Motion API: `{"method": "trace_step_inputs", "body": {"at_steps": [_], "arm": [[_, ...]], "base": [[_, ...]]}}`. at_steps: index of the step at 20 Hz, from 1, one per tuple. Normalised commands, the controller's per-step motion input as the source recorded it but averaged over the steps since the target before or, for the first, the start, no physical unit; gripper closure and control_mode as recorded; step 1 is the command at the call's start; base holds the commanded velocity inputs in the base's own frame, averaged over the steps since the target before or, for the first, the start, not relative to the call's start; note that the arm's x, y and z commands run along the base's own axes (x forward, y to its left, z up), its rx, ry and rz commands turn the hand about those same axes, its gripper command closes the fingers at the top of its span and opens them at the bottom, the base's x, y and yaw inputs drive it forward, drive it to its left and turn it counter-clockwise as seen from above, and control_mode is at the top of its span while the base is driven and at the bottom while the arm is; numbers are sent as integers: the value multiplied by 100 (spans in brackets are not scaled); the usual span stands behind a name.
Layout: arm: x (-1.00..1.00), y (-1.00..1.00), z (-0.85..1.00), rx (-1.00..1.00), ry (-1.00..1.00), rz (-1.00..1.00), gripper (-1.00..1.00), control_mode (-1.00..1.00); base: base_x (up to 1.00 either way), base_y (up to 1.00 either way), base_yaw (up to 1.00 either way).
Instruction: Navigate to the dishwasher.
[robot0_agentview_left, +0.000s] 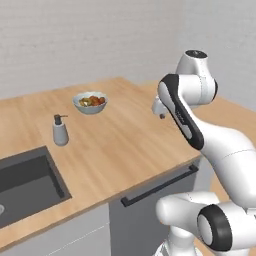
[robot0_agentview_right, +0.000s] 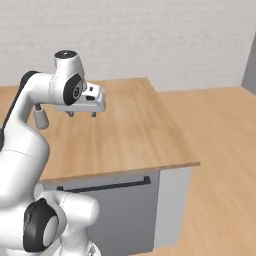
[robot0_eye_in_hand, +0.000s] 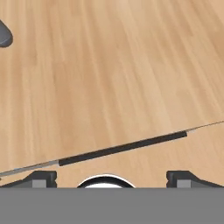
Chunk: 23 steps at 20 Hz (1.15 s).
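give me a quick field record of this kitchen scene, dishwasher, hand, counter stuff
dishwasher: dark grey front panel under the wooden counter, at the counter's end
handle: long black bar along the panel's top
hand: above the counter, holding nothing, fingers apart
sink: dark basin set in the counter, left of the dishwasher in the left base view
soap dispenser: grey pump bottle upright beside the sink
bowl: with mixed fruit, farther back on the counter
floor: wood

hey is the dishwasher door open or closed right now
Closed. The dishwasher panel stands flat and upright under the wooden counter, its black bar handle tight below the counter edge, flush with the neighbouring cabinet fronts.
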Motion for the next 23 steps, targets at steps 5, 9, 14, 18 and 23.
{"method": "trace_step_inputs", "body": {"at_steps": [5,9,14,18,23], "arm": [[0,0,0,0,0,0,-100,100],[0,0,0,0,0,0,-100,100],[0,0,0,0,0,0,-100,100],[0,0,0,0,0,0,-100,100],[0,0,0,0,0,0,-100,100]], "base": [[35,-61,40],[33,-44,45],[46,-27,46],[34,-34,39],[21,-41,22]]}}
